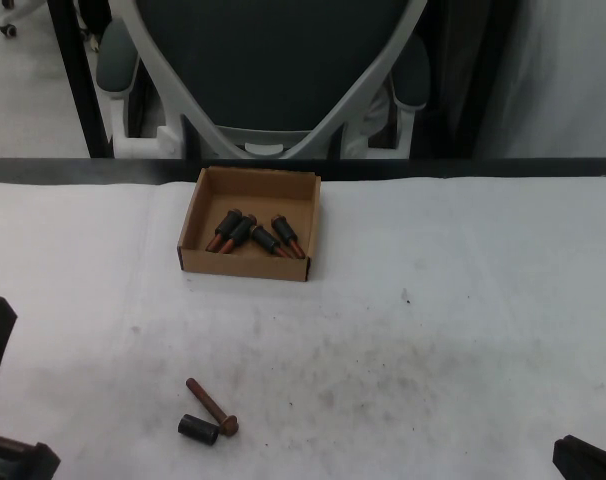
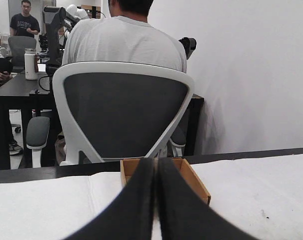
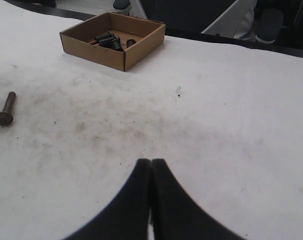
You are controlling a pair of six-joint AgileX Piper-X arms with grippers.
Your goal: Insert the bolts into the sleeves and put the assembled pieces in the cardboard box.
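A brown bolt (image 1: 210, 403) lies on the white bench near the front left, its head touching a short black sleeve (image 1: 198, 430). The bolt (image 3: 6, 108) also appears at the edge of the right wrist view. The cardboard box (image 1: 196, 215) sits further back and holds several assembled bolt-and-sleeve pieces (image 1: 255, 236). My left gripper (image 2: 156, 165) is shut and empty, held high, pointing toward the box (image 2: 197, 184). My right gripper (image 3: 151, 165) is shut and empty above bare bench, with the box (image 3: 141, 47) far ahead of it.
An office chair (image 1: 268, 70) stands behind the bench's dark far edge (image 1: 483, 168). A person sits in it, back turned. Dark arm parts show at the front left corner (image 1: 3, 400) and front right corner (image 1: 588, 460). The white bench cover is scuffed in the middle.
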